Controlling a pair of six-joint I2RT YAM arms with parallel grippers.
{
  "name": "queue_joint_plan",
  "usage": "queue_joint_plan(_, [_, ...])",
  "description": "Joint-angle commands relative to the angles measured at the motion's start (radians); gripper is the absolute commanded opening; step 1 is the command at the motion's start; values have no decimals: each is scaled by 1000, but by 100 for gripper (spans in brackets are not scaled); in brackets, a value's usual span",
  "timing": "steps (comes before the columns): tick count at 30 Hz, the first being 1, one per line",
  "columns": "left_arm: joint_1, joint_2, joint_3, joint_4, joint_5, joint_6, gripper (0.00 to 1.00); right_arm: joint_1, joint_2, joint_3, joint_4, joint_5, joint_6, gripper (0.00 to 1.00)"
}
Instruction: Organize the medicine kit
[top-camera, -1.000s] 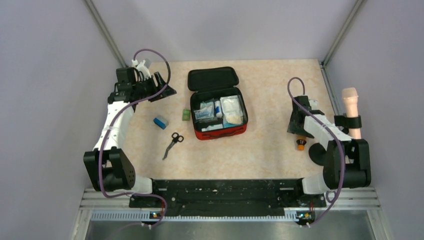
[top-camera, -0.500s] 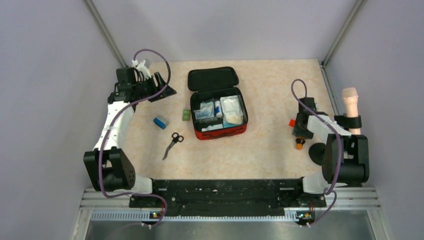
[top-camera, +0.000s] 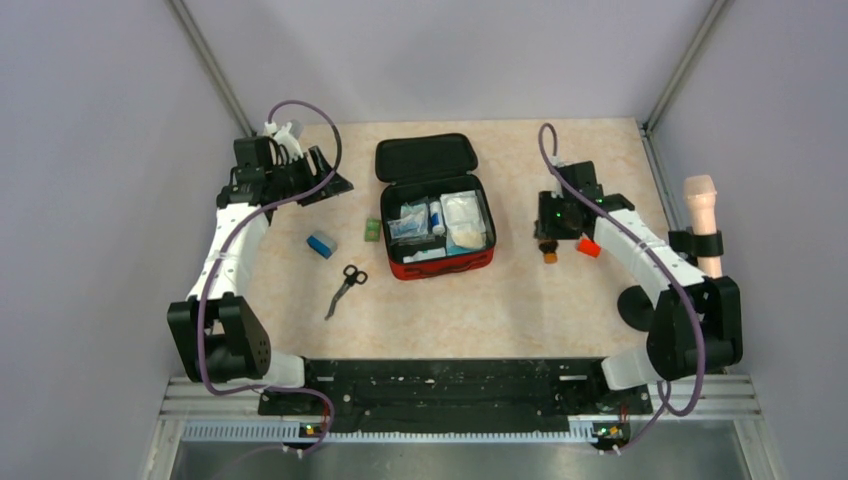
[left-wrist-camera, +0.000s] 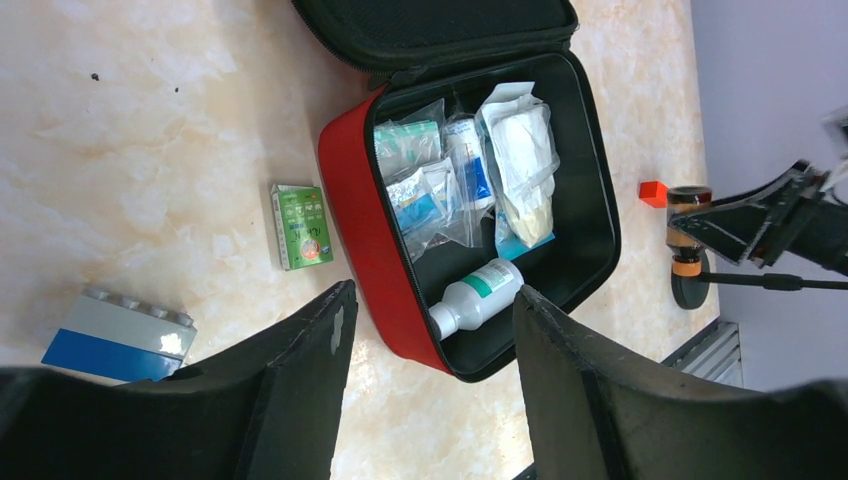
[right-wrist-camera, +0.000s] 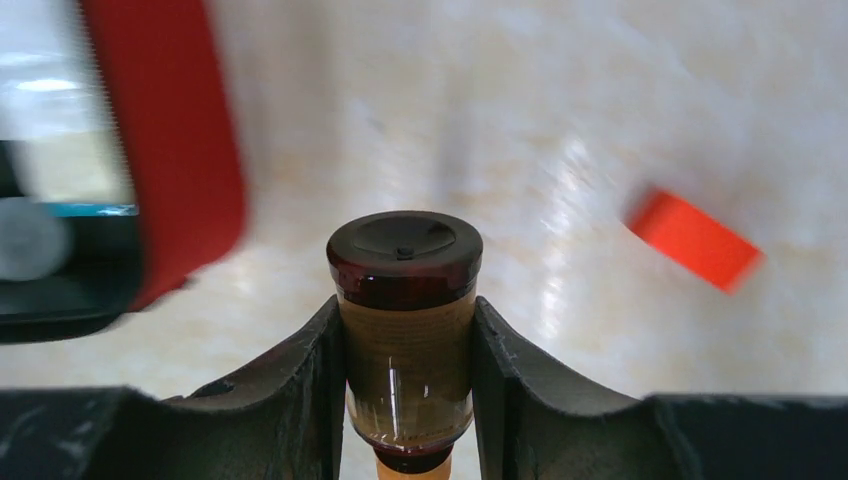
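The medicine kit (top-camera: 440, 268) is a red zip case lying open at mid-table, lid (top-camera: 426, 157) flat behind it. It holds packets, gauze and a white bottle (left-wrist-camera: 480, 295). Its red wall also shows in the left wrist view (left-wrist-camera: 365, 230) and the right wrist view (right-wrist-camera: 170, 150). My right gripper (top-camera: 553, 235) is shut on a brown bottle (right-wrist-camera: 405, 250) with an orange end (top-camera: 550, 257), held above the table just right of the kit. My left gripper (top-camera: 335, 185) is open and empty, left of the kit's lid, raised off the table.
A small orange-red block (top-camera: 588, 246) lies right of the held bottle. A green packet (top-camera: 372, 230), a blue box (top-camera: 321, 245) and black scissors (top-camera: 345, 288) lie left of the kit. A beige roll on a stand (top-camera: 702, 215) is at the right edge.
My right gripper has carried the brown bottle from the right side of the table leftward and farther back, close to the kit. The orange-red block came into view. The left arm stayed still.
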Motion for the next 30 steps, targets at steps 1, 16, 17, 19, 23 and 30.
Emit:
queue_joint_plan(1, [-4, -13, -2, 44, -11, 10, 63, 110, -15, 115, 177, -295, -148, 19])
queue_joint_plan(16, [0, -103, -42, -21, -64, 76, 63, 336, 278, 403, 405, -761, -885, 17])
queue_joint_plan(17, [2, -108, -45, -22, -69, 69, 63, 347, 289, 400, 434, -778, -895, 17])
queue_joint_plan(19, [14, -113, -55, -15, -62, 33, 63, 361, 317, 395, 492, -821, -885, 17])
queue_joint_plan(23, [56, -117, -85, 18, -44, -49, 63, 394, 383, 396, 553, -895, -877, 17])
queue_joint_plan(30, [87, -135, -106, 3, -64, -52, 63, 449, 483, 426, 485, -880, -1001, 18])
